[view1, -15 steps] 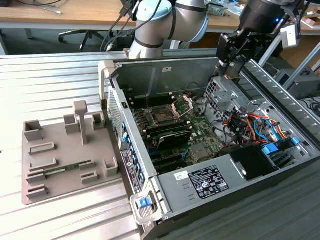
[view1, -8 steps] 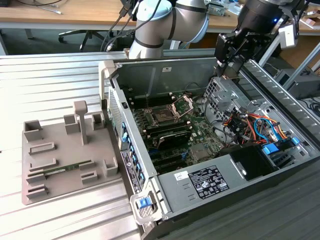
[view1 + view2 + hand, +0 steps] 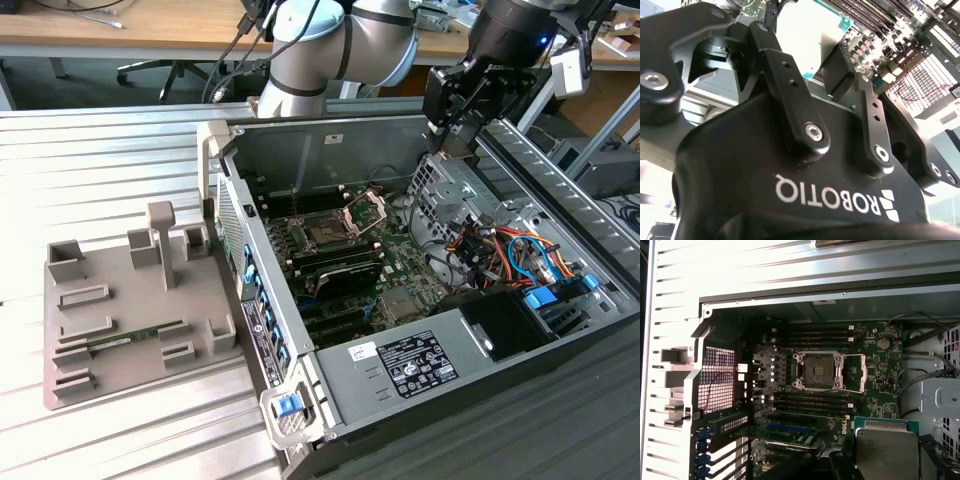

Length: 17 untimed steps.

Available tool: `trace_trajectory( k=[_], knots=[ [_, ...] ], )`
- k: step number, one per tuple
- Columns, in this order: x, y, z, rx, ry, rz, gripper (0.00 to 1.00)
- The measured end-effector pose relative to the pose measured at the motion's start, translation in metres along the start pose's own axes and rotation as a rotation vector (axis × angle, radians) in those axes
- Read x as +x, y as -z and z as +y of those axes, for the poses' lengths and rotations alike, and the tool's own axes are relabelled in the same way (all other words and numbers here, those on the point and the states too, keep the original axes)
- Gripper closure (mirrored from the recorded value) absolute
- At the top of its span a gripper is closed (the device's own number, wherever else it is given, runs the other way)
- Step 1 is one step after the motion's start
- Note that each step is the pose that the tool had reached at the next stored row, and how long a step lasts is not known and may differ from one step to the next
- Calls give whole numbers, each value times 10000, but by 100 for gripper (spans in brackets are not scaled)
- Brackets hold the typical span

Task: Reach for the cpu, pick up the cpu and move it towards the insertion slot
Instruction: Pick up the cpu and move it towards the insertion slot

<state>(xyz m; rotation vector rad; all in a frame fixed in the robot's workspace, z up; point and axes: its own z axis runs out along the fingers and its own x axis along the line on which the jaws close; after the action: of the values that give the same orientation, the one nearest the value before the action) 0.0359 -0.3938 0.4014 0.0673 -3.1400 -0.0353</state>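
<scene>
cpu: I see the cpu (image 3: 886,449) held in the gripper, a flat square chip with a dull silver lid and a teal-edged rim; in the second wrist view its pale face (image 3: 807,37) sits between the two fingers.
gripper: my gripper (image 3: 455,125) is closed on the cpu, black matte fingers (image 3: 785,85) pinching it at opposite edges; it hangs above the open case near the rear wall, to the exterior view's right of the slot.
arm: grey rounded joints (image 3: 330,45) reach in from behind the case, the wrist tipped downward.
slot: the slot (image 3: 818,371) is a dark square socket in a shiny metal frame, its hinged bracket (image 3: 854,373) swung open to one side; it lies apart from the cpu.
board: a green board (image 3: 875,400) with long black memory slots on both sides of the socket.
case: sheet-metal case (image 3: 330,130), lying open.
tray: grey plastic tray (image 3: 75,375) with blocky recesses, on the ribbed table well to the exterior view's left.
</scene>
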Motion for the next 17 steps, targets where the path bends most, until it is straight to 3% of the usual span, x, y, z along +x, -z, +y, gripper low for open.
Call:
trace_trajectory(
  k=[5,12,17],
  knots=[
    [62,-1,3,0,-1,-1,45],
    [202,-3,9,-1,0,0,45],
    [407,-6,18,0,-1,0,45]
  ],
)
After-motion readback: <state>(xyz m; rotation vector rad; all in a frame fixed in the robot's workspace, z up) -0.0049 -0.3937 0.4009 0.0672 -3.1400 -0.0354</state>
